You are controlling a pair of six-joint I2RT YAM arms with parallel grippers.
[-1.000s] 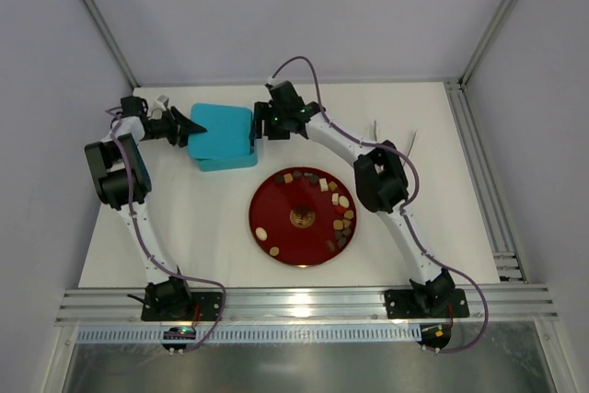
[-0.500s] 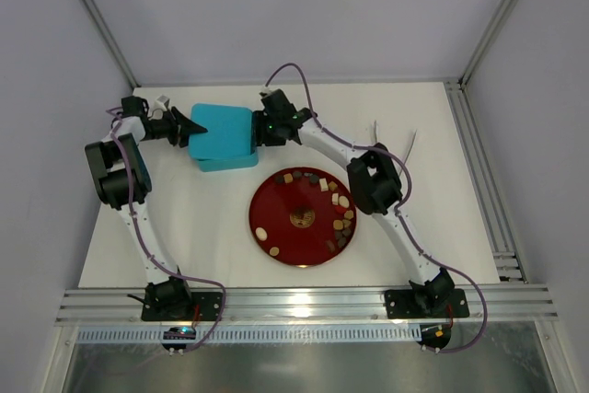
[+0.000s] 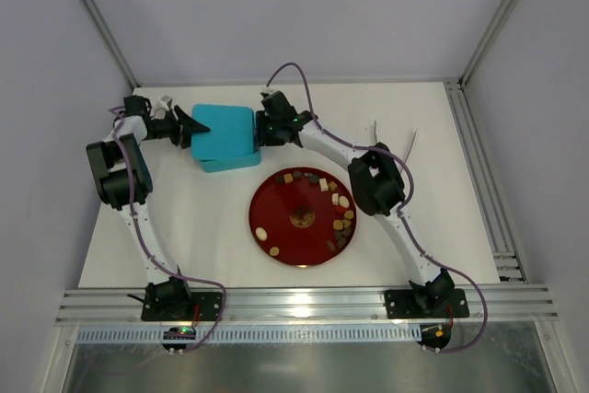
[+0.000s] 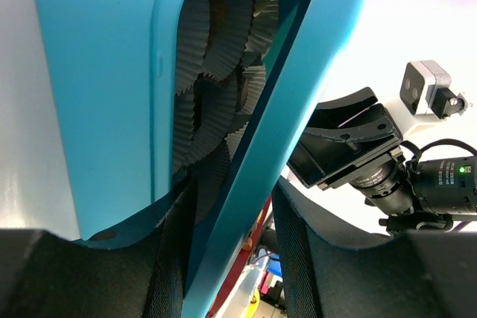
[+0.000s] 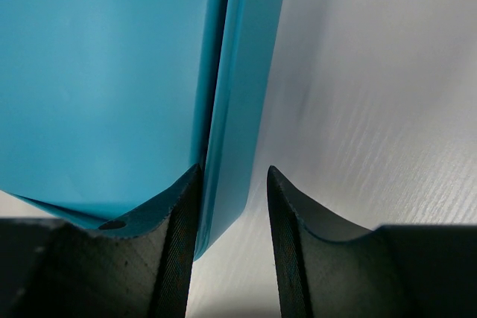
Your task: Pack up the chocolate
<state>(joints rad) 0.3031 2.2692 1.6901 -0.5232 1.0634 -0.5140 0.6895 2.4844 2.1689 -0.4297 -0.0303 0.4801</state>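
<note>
The chocolate [image 3: 342, 218] lies as several small brown, tan and cream pieces on the red plate [image 3: 283, 202]. Behind the plate stands a teal box [image 3: 224, 135]. Its lid [image 4: 298, 87] is tilted up at the left side, showing grey paper cups [image 4: 216, 57] inside. My left gripper [image 3: 190, 126] [image 4: 232, 199] is open with the lid's edge between its fingers; there is a gap on the right side. My right gripper [image 3: 260, 131] [image 5: 233, 176] is open around the box's right edge [image 5: 238, 109], which touches its left finger only.
The right arm's wrist and camera [image 4: 358, 154] show just past the box in the left wrist view. White table [image 3: 433, 154] extends to the right of the plate. A metal rail [image 3: 304, 301] runs along the near edge by both arm bases.
My right gripper has moved down at the box's right edge and its jaws have narrowed. My left gripper's jaws have widened slightly at the lid.
</note>
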